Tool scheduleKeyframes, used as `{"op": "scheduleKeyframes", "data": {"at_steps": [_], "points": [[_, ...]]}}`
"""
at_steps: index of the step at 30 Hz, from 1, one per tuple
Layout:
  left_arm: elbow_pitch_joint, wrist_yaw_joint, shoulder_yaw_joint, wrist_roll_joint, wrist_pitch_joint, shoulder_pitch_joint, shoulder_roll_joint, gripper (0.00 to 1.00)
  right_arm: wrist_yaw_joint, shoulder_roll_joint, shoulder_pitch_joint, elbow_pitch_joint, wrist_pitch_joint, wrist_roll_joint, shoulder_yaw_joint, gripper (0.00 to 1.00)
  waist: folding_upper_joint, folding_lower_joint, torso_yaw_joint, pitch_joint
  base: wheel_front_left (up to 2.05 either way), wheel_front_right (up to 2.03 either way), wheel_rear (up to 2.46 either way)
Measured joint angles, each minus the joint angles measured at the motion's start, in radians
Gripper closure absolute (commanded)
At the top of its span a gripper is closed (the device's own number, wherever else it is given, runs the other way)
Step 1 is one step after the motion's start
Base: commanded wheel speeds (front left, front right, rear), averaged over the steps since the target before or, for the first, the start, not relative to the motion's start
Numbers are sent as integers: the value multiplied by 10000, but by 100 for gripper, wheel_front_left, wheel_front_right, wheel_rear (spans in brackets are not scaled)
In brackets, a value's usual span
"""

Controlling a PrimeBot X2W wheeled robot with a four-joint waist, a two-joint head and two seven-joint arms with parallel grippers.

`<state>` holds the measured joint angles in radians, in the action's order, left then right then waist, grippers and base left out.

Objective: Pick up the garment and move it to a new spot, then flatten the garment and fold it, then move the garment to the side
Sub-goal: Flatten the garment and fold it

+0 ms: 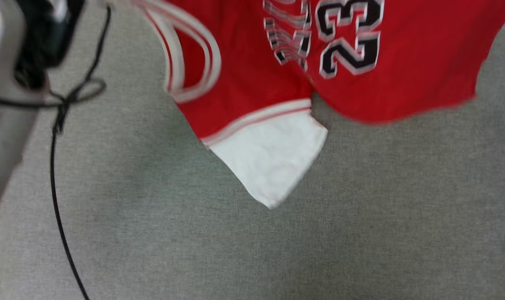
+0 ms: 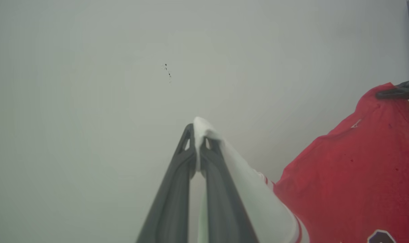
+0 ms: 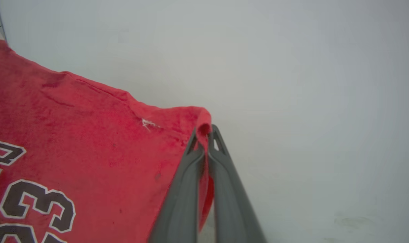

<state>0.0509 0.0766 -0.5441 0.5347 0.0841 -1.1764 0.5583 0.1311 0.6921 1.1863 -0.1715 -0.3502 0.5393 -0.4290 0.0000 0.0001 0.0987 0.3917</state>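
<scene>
**Head view: garment (image 1: 244, 62) hangs limp above the grey surface (image 1: 277, 250)**

Left wrist view has the left claw (image 2: 198, 145) pinched tight on a bunched fold of the garment's white cloth. Right wrist view has the right claw (image 3: 204, 141) clamped just as tight on a rolled red edge. The garment sags between the two grips. Its "23" print faces the head camera, and a loose white sleeve (image 1: 273, 162) droops as the lowest point. The blur hides whether that sleeve touches the surface.

By the way it drapes, this is a light, soft knit with no stiffness of its own. It will likely collapse into folds wherever it is let down, and it may stretch if the claws pull apart hard. Each hold is a thin pinch of cloth, so a sharp tug could slip it free.

The holds look uneven, one on white cloth and one on red edge, and the garment hangs skewed. For flattening, matching points such as both shoulders or both hem corners would probably serve better. A black cable (image 1: 54, 166) lies at the left, and trailing cloth could snag on it.
</scene>
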Motion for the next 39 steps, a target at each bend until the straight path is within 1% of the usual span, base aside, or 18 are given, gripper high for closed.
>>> {"op": "scheduleKeyframes", "data": {"at_steps": [4,6,11,15,20,23,26,32,38,39], "points": [[934,-399,144,-100,-31,-1930,-316,100,0,-291,1399,-431,-35,-600,190,100,0,0,-87,577,0,0,0],[1459,-640,163,-169,-27,-2836,-451,100,0,-389,2086,-761,17,-941,163,100,0,0,-106,853,0,0,0],[2855,-1064,244,-374,127,-4736,-767,100,0,-679,3723,-1632,366,-1649,-4,100,0,1,-77,1424,0,0,0],[3638,-1300,286,-483,318,-5795,-892,100,0,-984,4740,-2307,629,-2000,-330,100,0,1,-30,1729,0,0,0],[4621,-1563,253,-468,652,-6519,-988,100,0,-1093,5604,-3026,1062,-2155,-765,100,0,0,68,2017,0,0,0],[5195,-1710,82,-366,897,-6419,-1103,100,0,-1147,5594,-3467,1427,-2107,-1139,100,0,0,166,2141,0,0,0],[5674,-1824,-65,-268,1122,-5991,-1160,100,0,-1162,5313,-3802,1779,-1923,-1561,100,0,0,222,2204,0,0,0],[6084,-1960,-520,0,1511,-4517,-1229,100,0,-1104,3999,-4203,2512,-1229,-2581,100,0,0,193,2070,0,0,0],[5703,-1996,-621,334,1720,-2217,-909,100,0,-928,2427,-4265,3074,-391,-3386,100,0,0,81,1769,0,0,0],[5474,-1919,-617,416,1745,-1324,-861,100,0,-884,1795,-4238,3296,-107,-3565,100,0,-1,57,1605,0,0,0]]}}
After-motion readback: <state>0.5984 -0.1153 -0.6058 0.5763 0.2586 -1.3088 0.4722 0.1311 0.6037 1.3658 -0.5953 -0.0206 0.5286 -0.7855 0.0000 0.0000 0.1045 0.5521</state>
